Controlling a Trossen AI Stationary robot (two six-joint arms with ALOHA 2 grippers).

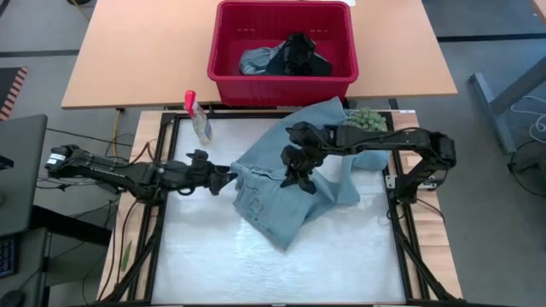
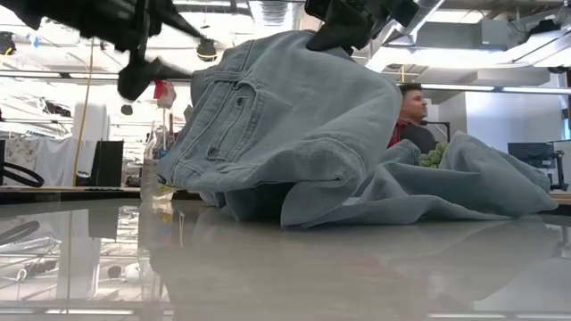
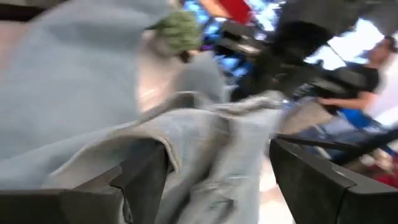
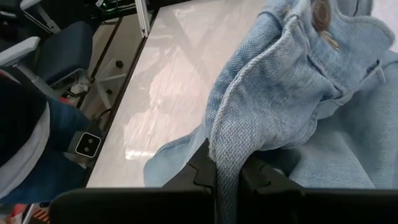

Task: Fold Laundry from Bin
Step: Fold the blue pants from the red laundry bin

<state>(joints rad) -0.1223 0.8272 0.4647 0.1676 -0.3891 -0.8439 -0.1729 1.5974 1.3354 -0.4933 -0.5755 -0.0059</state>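
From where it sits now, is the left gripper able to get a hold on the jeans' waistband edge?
Probably yes. The left gripper is open right at the jeans, with their edge between its fingers, while the right gripper holds them up.

No readable text or labels.

Bright overhead light, glossy table (image 2: 357,267) glare, blurred left wrist view.

Beyond the right gripper (image 1: 300,181) stands a tan wooden table (image 1: 136,51) on grey floor (image 1: 495,43). Ceiling ducts (image 2: 268,13) and strip lights (image 2: 500,87) run overhead; a seated person (image 2: 412,114) sits behind.
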